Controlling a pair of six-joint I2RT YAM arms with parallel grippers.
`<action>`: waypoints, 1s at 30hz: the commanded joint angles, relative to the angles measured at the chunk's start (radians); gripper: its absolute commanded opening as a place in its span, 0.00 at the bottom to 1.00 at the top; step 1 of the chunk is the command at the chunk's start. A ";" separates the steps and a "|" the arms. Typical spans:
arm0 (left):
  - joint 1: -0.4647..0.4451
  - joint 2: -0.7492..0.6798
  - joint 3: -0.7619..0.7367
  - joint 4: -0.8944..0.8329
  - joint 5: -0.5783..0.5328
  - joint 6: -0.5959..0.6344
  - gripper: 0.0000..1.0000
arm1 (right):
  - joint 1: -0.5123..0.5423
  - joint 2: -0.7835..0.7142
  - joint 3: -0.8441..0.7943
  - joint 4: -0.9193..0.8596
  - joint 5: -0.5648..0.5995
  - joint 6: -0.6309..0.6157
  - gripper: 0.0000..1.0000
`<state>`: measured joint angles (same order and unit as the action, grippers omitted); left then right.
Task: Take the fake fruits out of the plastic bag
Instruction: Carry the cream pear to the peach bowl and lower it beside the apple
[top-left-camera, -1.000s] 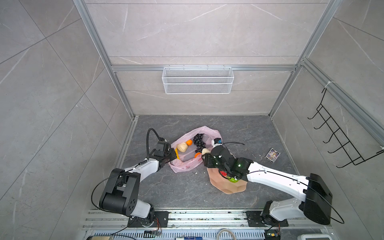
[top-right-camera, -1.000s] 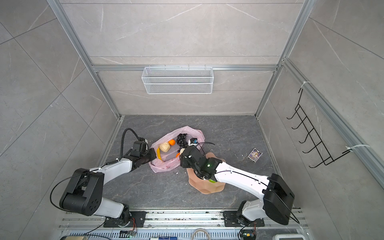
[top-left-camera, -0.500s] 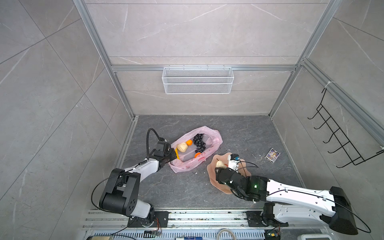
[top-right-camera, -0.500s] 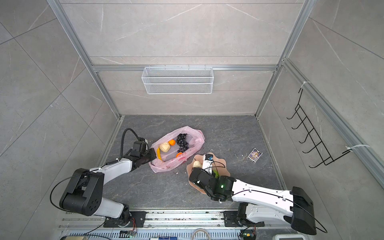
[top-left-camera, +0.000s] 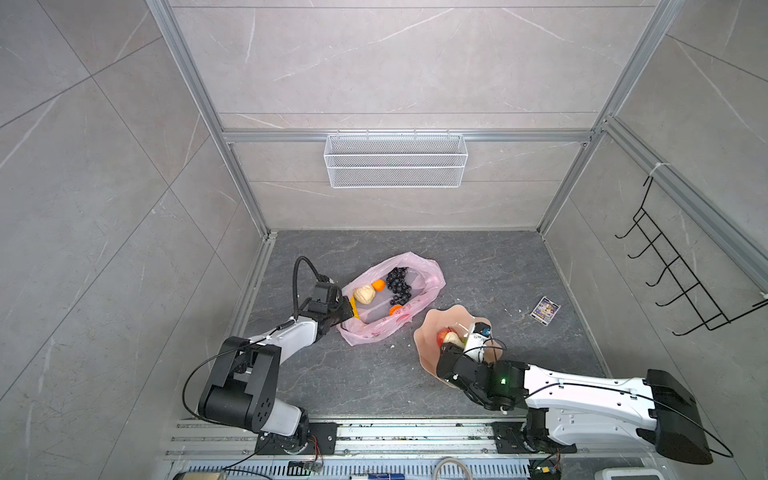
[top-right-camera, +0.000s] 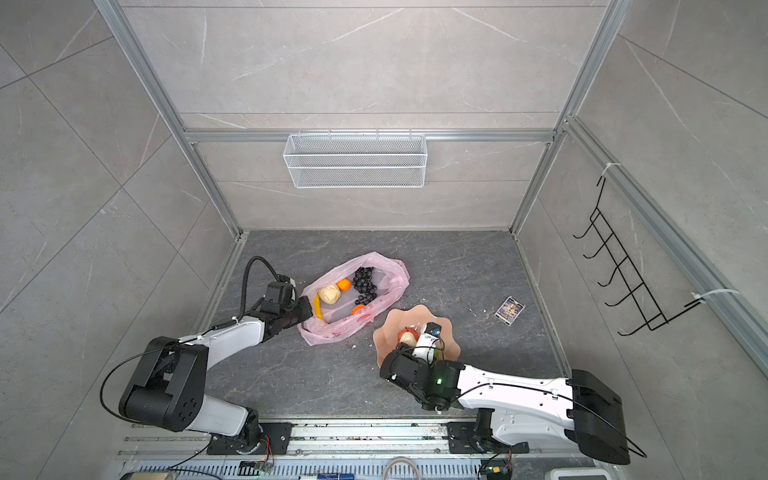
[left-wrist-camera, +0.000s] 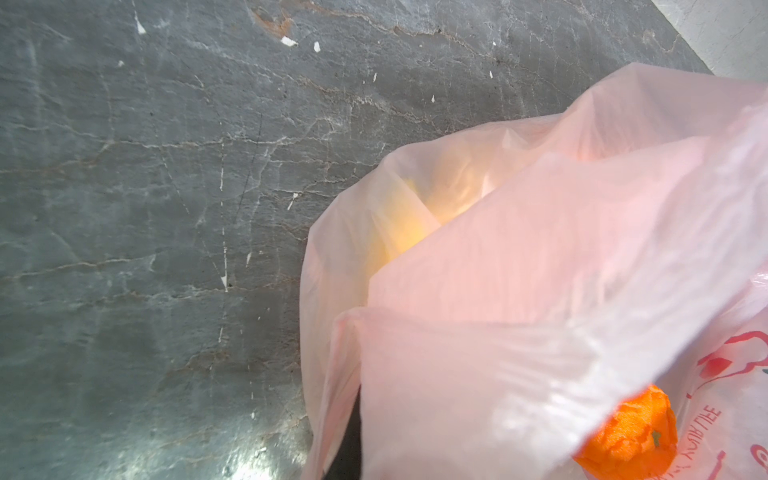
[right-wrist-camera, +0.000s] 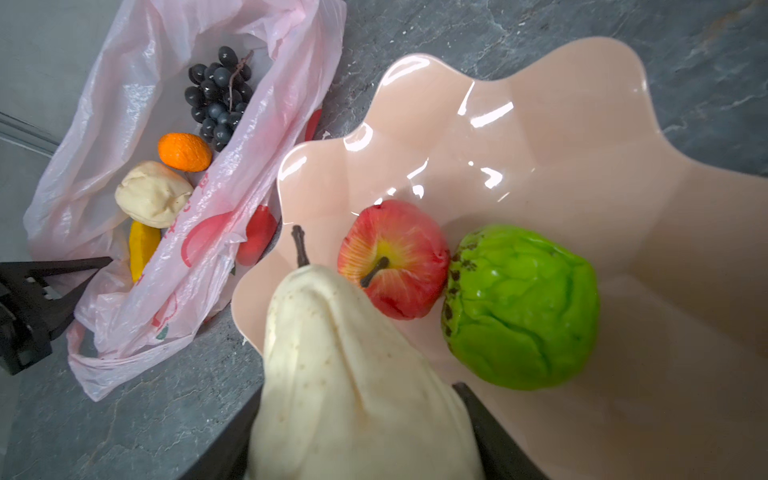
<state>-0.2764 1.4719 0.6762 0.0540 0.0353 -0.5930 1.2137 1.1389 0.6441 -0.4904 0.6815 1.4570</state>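
The pink plastic bag (top-left-camera: 424, 276) lies open on the floor, and my left gripper (top-left-camera: 347, 309) is shut on its near rim; the plastic (left-wrist-camera: 540, 291) hides the jaws in the left wrist view. Inside the bag lie a grape bunch (right-wrist-camera: 220, 95), an orange (right-wrist-camera: 185, 151), a beige lumpy fruit (right-wrist-camera: 151, 193) and a banana (right-wrist-camera: 143, 247). A second orange (left-wrist-camera: 627, 436) sits under a fold. My right gripper (right-wrist-camera: 357, 407) is shut on a beige stemmed fruit (right-wrist-camera: 332, 353), held over the peach dish (right-wrist-camera: 540, 145). A red apple (right-wrist-camera: 392, 257) and a bumpy green fruit (right-wrist-camera: 519, 307) rest in the dish.
A small printed card (top-left-camera: 545, 309) lies on the floor to the right of the dish. A white wire basket (top-left-camera: 395, 160) hangs on the back wall. A black hook rack (top-left-camera: 681, 282) is on the right wall.
My right arm has swung from the bag's mouth back over the dish, carrying the beige stemmed fruit. The left gripper and the bag have stayed put.
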 joint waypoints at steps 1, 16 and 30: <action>-0.002 -0.018 0.008 0.018 -0.003 0.018 0.00 | 0.006 0.019 -0.004 -0.032 0.017 0.105 0.63; -0.003 -0.021 0.010 0.015 -0.005 0.020 0.00 | 0.010 0.103 0.004 -0.016 0.034 0.252 0.63; -0.002 -0.030 0.010 0.011 -0.006 0.023 0.00 | 0.012 0.165 0.020 -0.037 0.075 0.359 0.64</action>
<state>-0.2764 1.4715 0.6762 0.0536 0.0330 -0.5926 1.2194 1.2903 0.6472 -0.4988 0.7197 1.7725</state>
